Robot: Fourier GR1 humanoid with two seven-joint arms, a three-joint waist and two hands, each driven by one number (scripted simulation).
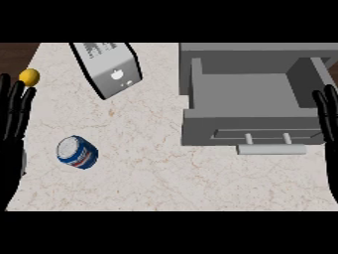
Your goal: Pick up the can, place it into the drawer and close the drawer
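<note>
A blue can (79, 152) with a silver top and a red-white label lies tilted on the marble counter (164, 173), left of centre. At the upper right a grey drawer (248, 94) stands pulled open, its inside bare, with a pale bar handle (271, 149) on its front. My left hand (3, 124) rests open at the left edge, fingers up, a short way left of the can. Along the right edge my right hand (337, 124) rests open, fingers up, beside the drawer's front corner. Neither hand touches anything.
A silver box-shaped device (111, 67) with a logo stands at the back, left of the drawer. A small yellow fruit (28, 76) lies at the far left near my left fingertips. Dark wood shows beyond the counter's side edges.
</note>
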